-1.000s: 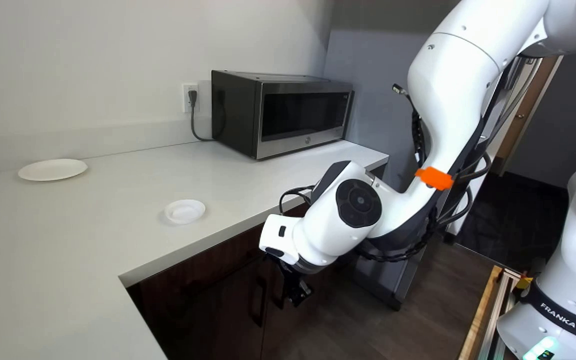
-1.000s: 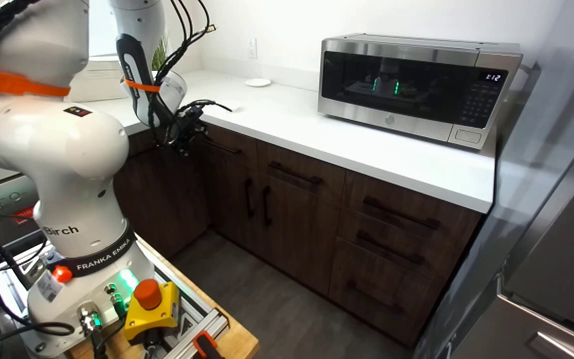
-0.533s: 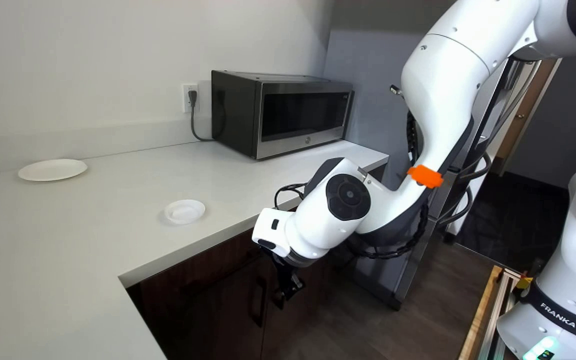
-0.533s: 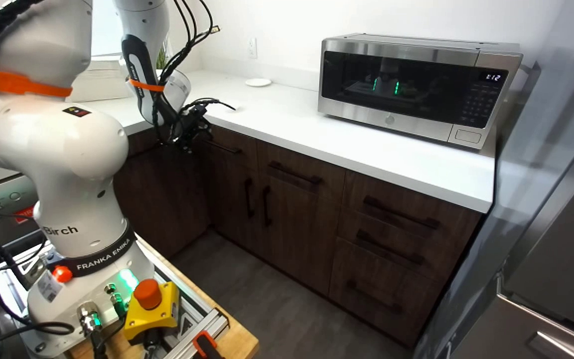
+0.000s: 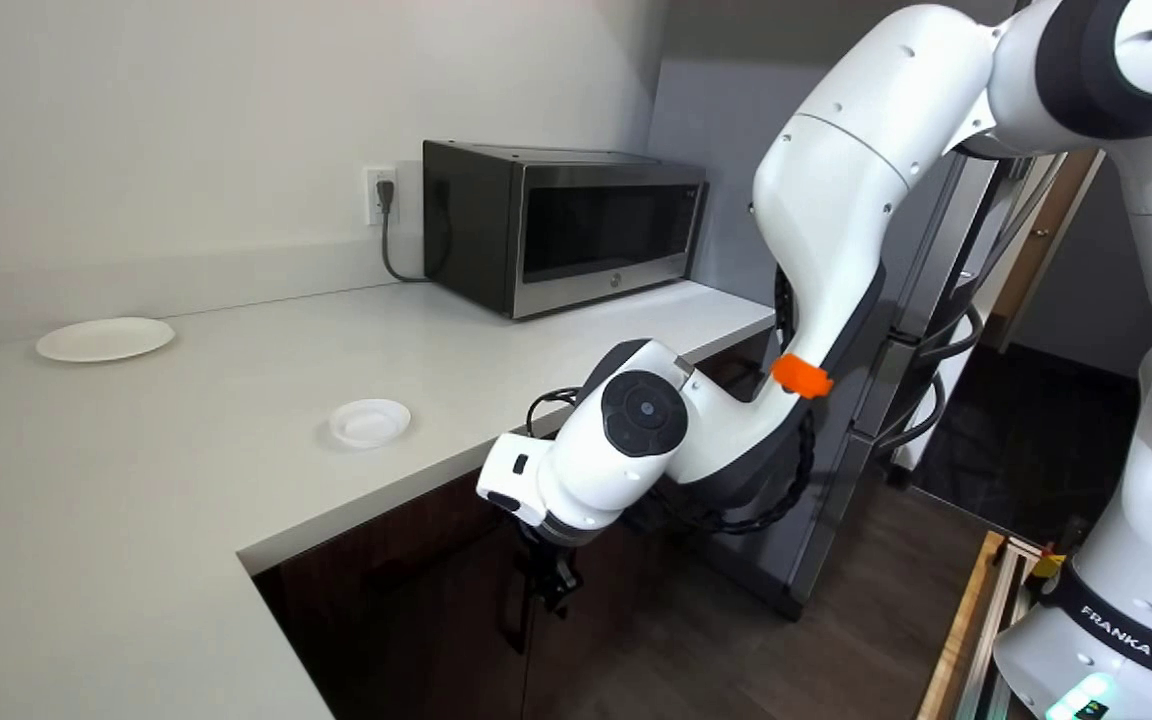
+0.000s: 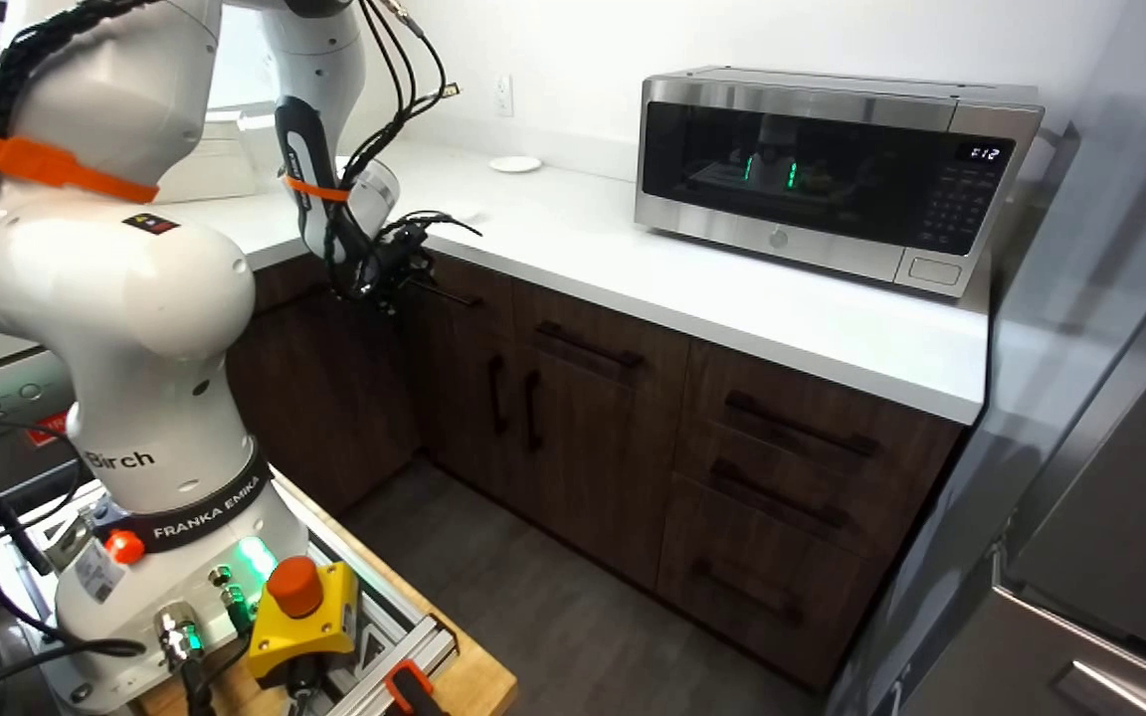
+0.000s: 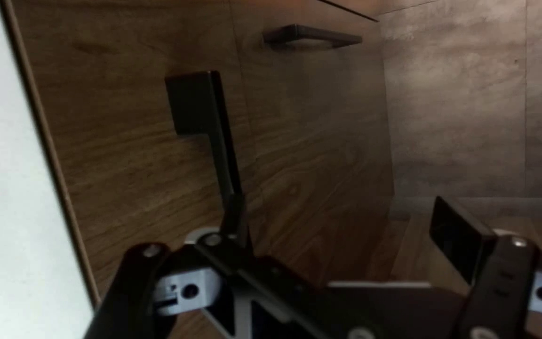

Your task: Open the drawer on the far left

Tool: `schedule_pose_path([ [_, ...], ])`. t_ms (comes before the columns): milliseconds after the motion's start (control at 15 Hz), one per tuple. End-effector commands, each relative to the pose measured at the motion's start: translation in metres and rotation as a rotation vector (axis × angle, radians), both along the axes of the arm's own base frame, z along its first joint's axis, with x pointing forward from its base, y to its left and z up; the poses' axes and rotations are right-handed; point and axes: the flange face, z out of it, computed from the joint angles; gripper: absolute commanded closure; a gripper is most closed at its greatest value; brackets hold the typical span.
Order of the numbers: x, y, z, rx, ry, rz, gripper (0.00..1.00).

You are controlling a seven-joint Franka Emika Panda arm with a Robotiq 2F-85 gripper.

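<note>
The far-left drawer has a dark brown wood front just under the counter and is shut. Its front also shows large in the wrist view, with a dark bar handle. The pale interior is hidden. My gripper is open and empty, its jaws wide apart. In the wrist view one finger overlaps the near end of the handle; I cannot tell whether it touches. The other finger stands out over the floor side. In both exterior views the gripper is below the counter edge, close to this drawer.
A white countertop runs above the drawer, its edge close beside the gripper. A cabinet door handle sticks out below. Another drawer handle is to the right. A microwave, a small bowl and a plate stand on the counter.
The arm and gripper have moved in toward the cabinet front, nearer to the far-left drawer's handle. The drawer has not moved.
</note>
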Motion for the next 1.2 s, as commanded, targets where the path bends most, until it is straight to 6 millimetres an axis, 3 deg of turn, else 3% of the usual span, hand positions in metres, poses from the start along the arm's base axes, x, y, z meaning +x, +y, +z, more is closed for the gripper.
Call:
schedule_pose_path([
  [0,0.007,0.005,-0.016,0.013,0.015,0.035,0.00],
  [1133,0.018,0.038,-0.029,0.019,-0.056,0.188,0.00],
])
